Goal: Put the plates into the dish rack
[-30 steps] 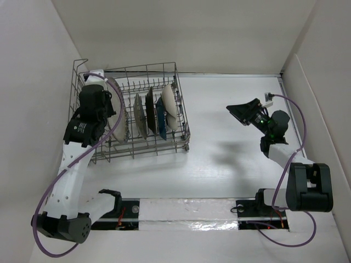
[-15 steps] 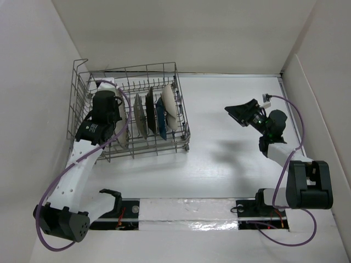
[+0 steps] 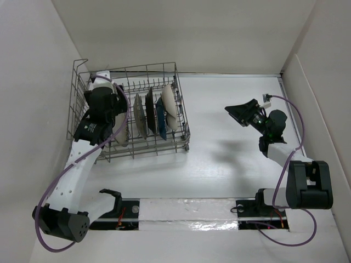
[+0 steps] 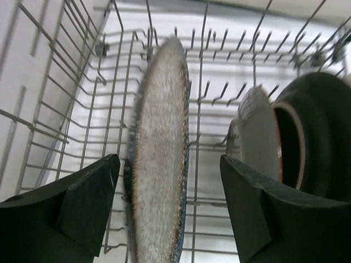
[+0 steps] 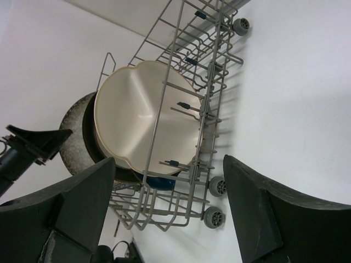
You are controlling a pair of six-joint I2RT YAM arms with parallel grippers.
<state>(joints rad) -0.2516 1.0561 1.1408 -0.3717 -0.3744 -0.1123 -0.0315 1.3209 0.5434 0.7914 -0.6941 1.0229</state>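
Note:
The grey wire dish rack [image 3: 181, 116] stands at the far left. Several plates stand on edge between its tines: a speckled grey-beige plate [image 4: 159, 137] leftmost, a grey one [image 3: 140, 115], a dark one [image 3: 149, 111], the dark blue dish [image 3: 160, 117] and the cream three-section plate [image 5: 137, 115] at the right end. My left gripper [image 4: 169, 164] hangs over the rack, open. The speckled plate stands between its spread fingers, closer to the left one. My right gripper [image 5: 169, 161] hovers open and holds nothing, above the table right of the rack, facing it.
White walls close in the table at the left, back and right. The rack has small wheels [image 5: 211, 216] on its near right side. My right arm [image 3: 285, 153] reaches up from its base at the bottom right.
My left gripper has opened and let go of the speckled plate, which now stands in the rack. Before that the left wrist shifted right over the rack. The right arm barely moved.

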